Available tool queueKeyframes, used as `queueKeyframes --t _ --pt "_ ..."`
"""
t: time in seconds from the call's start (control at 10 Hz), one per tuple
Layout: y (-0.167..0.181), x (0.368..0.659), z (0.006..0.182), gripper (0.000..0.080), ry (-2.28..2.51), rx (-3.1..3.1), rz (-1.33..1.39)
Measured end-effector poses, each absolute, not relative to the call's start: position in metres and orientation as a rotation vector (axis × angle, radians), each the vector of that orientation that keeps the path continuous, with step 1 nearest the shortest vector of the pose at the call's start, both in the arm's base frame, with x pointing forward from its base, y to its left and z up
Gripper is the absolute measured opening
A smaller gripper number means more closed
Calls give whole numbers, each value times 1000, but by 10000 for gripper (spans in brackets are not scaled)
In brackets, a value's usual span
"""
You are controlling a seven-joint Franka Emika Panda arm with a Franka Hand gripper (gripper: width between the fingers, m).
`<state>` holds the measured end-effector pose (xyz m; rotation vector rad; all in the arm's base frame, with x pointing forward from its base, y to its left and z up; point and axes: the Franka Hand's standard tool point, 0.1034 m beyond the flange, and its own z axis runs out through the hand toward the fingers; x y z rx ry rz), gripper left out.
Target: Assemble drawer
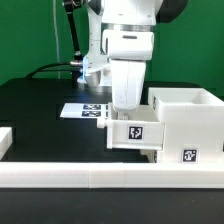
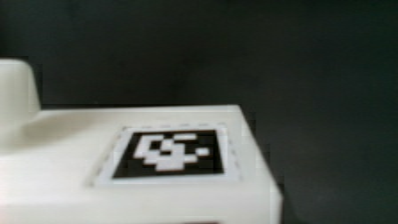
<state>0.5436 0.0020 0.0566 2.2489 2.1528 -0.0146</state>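
1. The white arm [image 1: 125, 45] comes down from above in the middle of the exterior view, over the black worktop [image 1: 40, 100]; its lower end sits right over a small white tray [image 1: 135, 133] of the drawer.
2. The gripper [image 1: 127, 108] is at the top of that tray; its fingertips are hidden by the wrist body and the tray, so I cannot tell how far apart they stand or whether they have hold of the tray.
3. The tray shows a black-and-white square tag [image 1: 136, 131] on the face towards us; it sits just beside the box housing [image 1: 186, 125], on the exterior view's left of it, and seems to touch or enter it, though the join is not clear.
4. The housing stands at the exterior view's right, open at the top, with a tag [image 1: 189, 155] low on its front.
5. The marker board [image 1: 82, 110] lies flat on the worktop behind the tray; a long white rail [image 1: 100, 178] runs along the near edge.
6. The wrist view is blurred; it shows a white surface [image 2: 107, 170] with a square tag [image 2: 173, 152] against the dark worktop [image 2: 214, 50], and a white rounded part [image 2: 15, 90] at one edge.
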Motion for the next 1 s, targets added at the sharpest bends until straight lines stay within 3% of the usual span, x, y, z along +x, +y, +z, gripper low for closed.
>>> queueKeyframes --t 1.0 --pt "1 542 55 41 2184 2206 -26"
